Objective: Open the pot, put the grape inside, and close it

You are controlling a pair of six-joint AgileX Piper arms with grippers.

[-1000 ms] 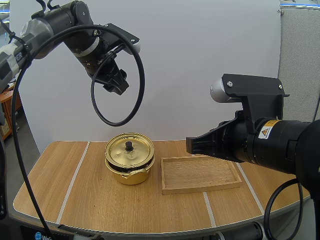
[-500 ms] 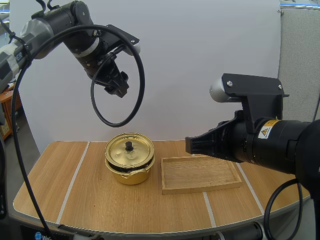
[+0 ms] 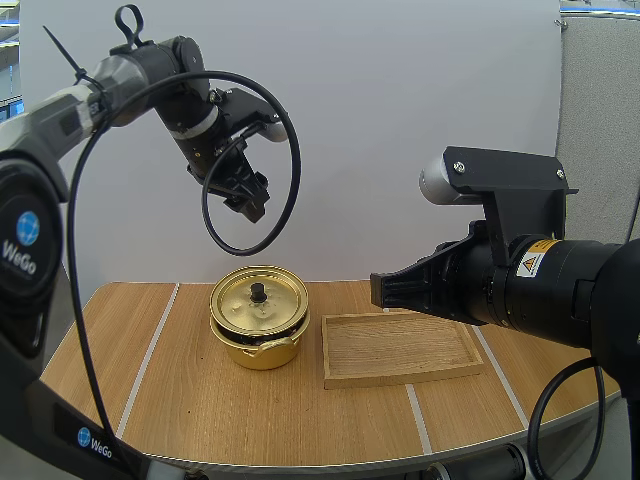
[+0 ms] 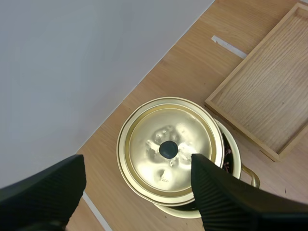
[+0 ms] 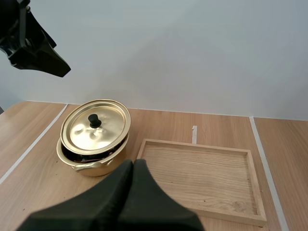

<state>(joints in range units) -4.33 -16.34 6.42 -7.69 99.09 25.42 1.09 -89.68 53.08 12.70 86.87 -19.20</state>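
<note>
Two grippers are being counted, the left gripper (image 3: 252, 203) and the right gripper (image 3: 384, 291), with two black fingers (image 4: 216, 197) being carried by each. One pot (image 3: 262, 350) is being shown on one table (image 3: 200, 400). One lid (image 3: 240, 306) is being borne by it, and one black knob (image 3: 258, 292) is being carried on that lid. One handle (image 4: 250, 175) of the pot is being made out. One wooden tray (image 3: 400, 350) is being counted. Three white strips (image 3: 148, 352), it seems, are being counted on the table, one of them being partly covered by the tray.
</note>
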